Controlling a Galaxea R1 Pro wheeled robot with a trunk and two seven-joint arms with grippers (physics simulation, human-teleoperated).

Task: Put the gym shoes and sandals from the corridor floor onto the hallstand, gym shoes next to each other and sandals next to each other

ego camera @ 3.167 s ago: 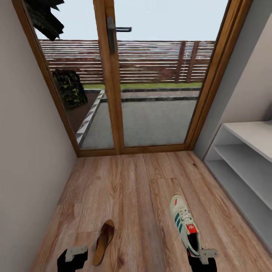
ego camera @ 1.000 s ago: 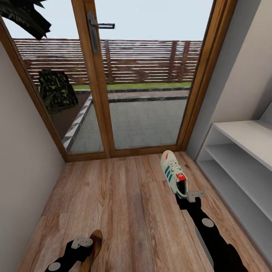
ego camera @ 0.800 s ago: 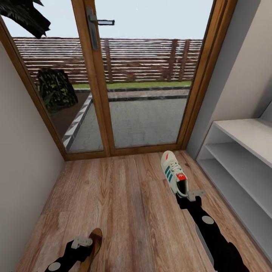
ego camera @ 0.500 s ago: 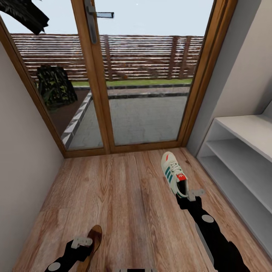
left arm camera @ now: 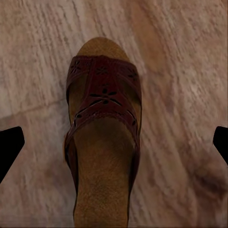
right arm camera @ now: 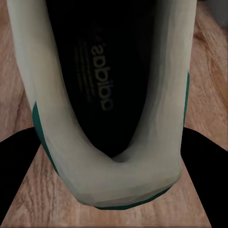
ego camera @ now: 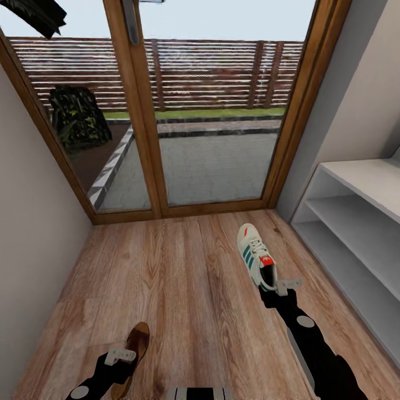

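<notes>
One cream-white gym shoe (ego camera: 254, 259) with green stripes lies toe toward the glass door. My right gripper (ego camera: 274, 288) is at its heel. In the right wrist view the black fingers (right arm camera: 19, 183) press both sides of the gym shoe's heel (right arm camera: 114, 118), so the right gripper (right arm camera: 114, 183) is shut on it. A brown sandal (ego camera: 136, 343) lies on the corridor floor (ego camera: 189, 278) at the near left, partly under my left gripper (ego camera: 119, 358). Seen from the left wrist, the sandal (left arm camera: 102, 142) sits between the wide-open fingertips (left arm camera: 9, 147) of the left gripper (left arm camera: 114, 145). The hallstand (ego camera: 355, 222) stands at the right.
A wood-framed glass door (ego camera: 166, 111) closes the corridor's far end. A plain wall (ego camera: 33, 222) runs along the left. Bare shelves of the pale-grey rack line the right side, close to the right arm (ego camera: 316, 355). My base edge (ego camera: 194, 392) shows at the bottom.
Since 3.2 s ago my right arm has stretched forward, carrying the gym shoe toward the door. Over the last second the view has tilted down a little; both grippers hold their places.
</notes>
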